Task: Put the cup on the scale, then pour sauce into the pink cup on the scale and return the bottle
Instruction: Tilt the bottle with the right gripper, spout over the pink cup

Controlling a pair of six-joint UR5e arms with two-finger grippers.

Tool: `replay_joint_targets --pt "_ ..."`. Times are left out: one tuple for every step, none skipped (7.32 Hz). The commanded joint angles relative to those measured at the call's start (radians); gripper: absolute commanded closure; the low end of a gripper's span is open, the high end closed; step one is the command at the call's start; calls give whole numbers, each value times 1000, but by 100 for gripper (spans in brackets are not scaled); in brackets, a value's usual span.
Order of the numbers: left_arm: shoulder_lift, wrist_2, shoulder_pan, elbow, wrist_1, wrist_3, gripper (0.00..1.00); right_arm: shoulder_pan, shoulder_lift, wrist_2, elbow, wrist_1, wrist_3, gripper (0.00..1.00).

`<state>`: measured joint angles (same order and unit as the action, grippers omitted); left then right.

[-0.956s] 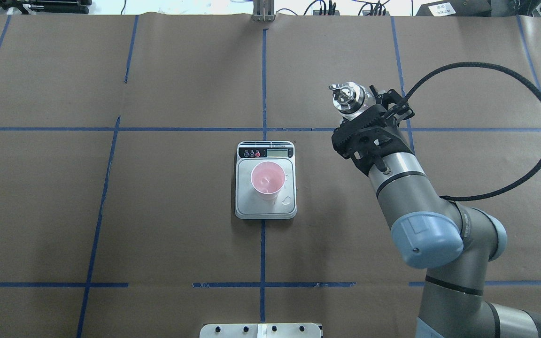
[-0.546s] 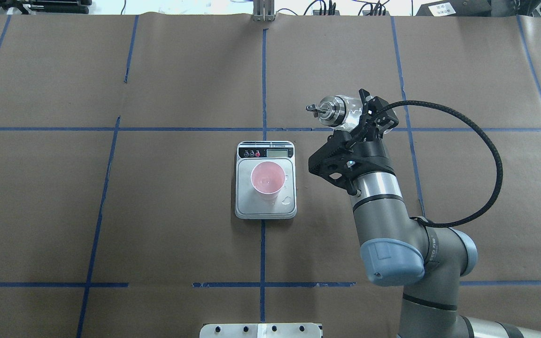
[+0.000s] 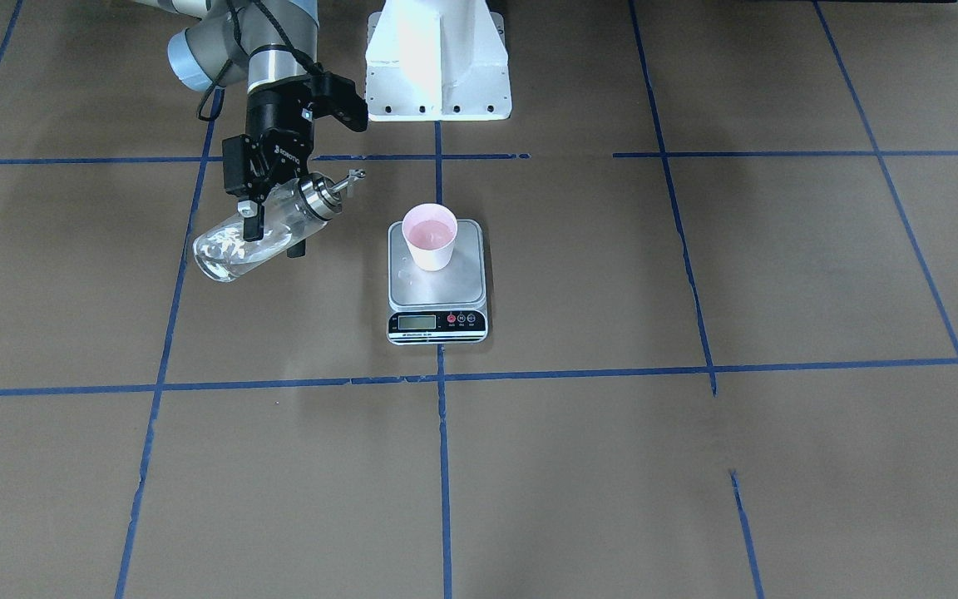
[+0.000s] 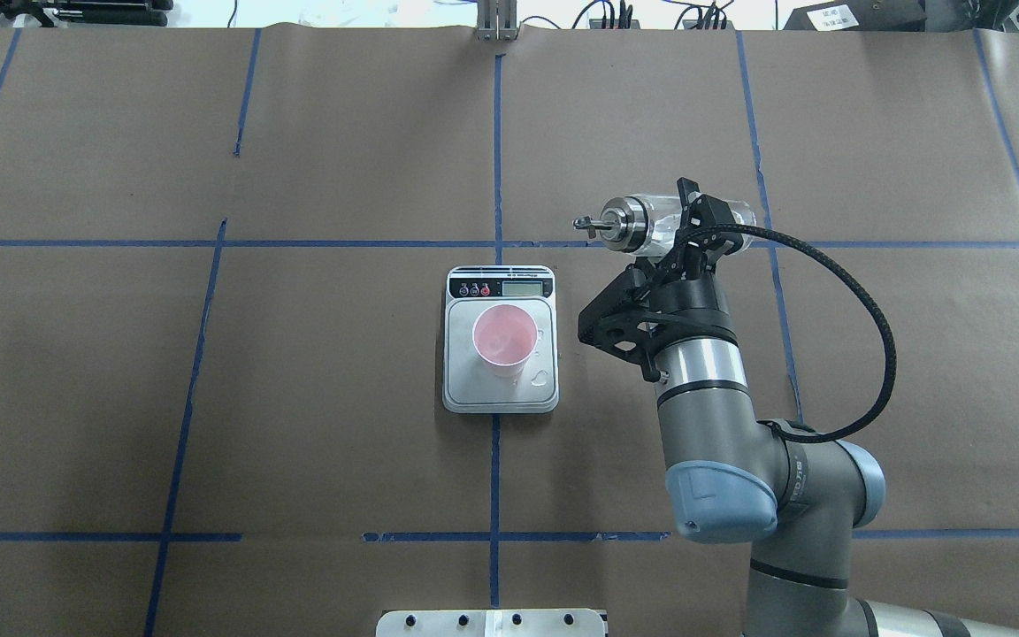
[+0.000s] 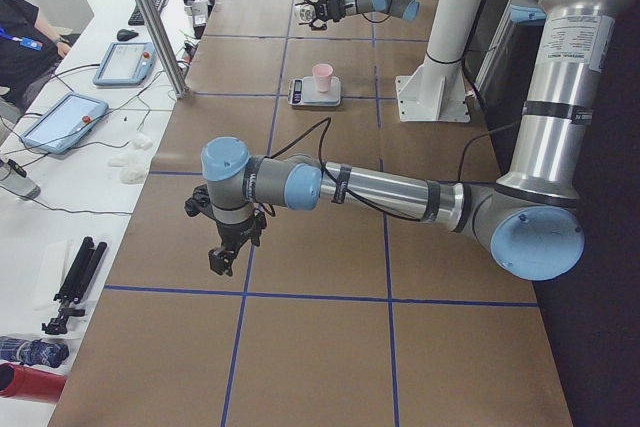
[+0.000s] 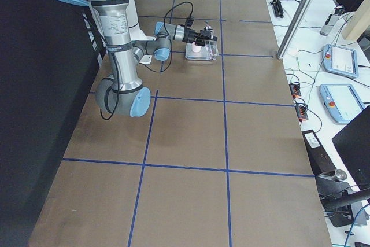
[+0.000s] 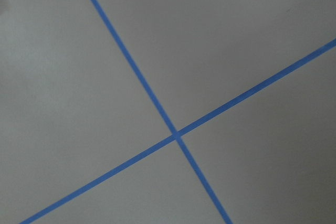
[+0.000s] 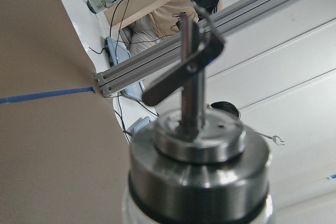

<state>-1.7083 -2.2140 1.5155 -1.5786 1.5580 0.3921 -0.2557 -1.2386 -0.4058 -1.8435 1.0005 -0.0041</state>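
Note:
The pale-pink cup [image 4: 504,336] stands upright on the scale [image 4: 474,394] at the table's middle; both also show in the front view, the cup [image 3: 430,237] on the scale [image 3: 437,291]. My right gripper [image 4: 693,237] is shut on the clear glass bottle [image 4: 651,219], held in the air and tilted almost level. Its metal spout [image 4: 586,224] points towards the scale from its far right, not over the cup. The front view shows the bottle [image 3: 221,254] likewise, and the right wrist view shows its collar [image 8: 197,150]. My left gripper [image 5: 225,255] hangs over bare table, seen only from the side; it is open.
Small clear drops [image 4: 543,379] lie on the scale's plate beside the cup. The white robot base [image 3: 437,66] stands on the near side of the scale. Blue tape lines [image 4: 495,159] cross the brown table. A side bench with tablets [image 5: 65,117] and an operator runs along the far edge.
My right arm has swung left towards the scale. The bottle has tipped further, to almost level, its spout now pointing left.

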Motion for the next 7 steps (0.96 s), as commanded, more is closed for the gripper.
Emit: replay_joint_targets --pt "-1 2 0 25 13 -1 0 48 7 92 65 0 -49 100" --pt "-2 0 0 28 13 2 0 62 28 128 113 0 -57 100" --pt "-2 0 0 28 13 2 0 75 39 159 137 0 -101 100" --pt "-2 0 2 28 13 -1 0 84 39 171 145 0 -161 100" --pt "-2 2 2 28 13 -2 0 87 44 180 147 1 -168 100" --pt "-2 0 3 28 13 -1 0 88 44 183 164 0 -222 100" --pt "-4 0 3 28 11 -1 0 90 45 205 167 -2 -265 100"
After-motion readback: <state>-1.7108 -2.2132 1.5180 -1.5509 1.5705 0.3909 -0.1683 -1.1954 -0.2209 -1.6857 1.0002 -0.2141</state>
